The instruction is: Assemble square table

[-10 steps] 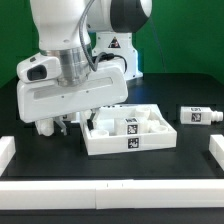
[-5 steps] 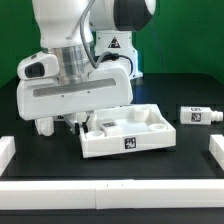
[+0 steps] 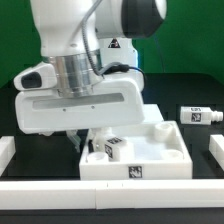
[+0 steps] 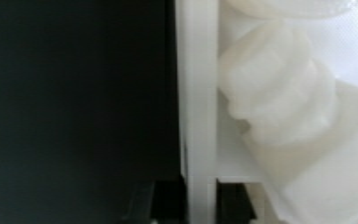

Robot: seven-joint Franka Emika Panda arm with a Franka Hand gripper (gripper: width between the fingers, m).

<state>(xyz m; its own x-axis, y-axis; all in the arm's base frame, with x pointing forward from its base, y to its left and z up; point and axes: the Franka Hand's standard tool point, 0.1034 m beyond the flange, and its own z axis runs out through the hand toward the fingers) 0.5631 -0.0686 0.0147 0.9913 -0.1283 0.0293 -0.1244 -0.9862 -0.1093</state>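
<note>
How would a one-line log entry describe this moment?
gripper: shut on square tabletop rim | one leg: inside tabletop | another leg: apart, exterior view's right

Square table slab sits front-centre on the worktop, under the arm. Inner leg lies in the slab, near its exterior-view-left wall. Loose leg lies on the worktop, well apart, exterior view's right. Long bar lies before the slab.

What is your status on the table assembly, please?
Gripper shut on tabletop rim. One leg lying inside tabletop, second leg loose at exterior view's right. No obstruction seen.
</note>
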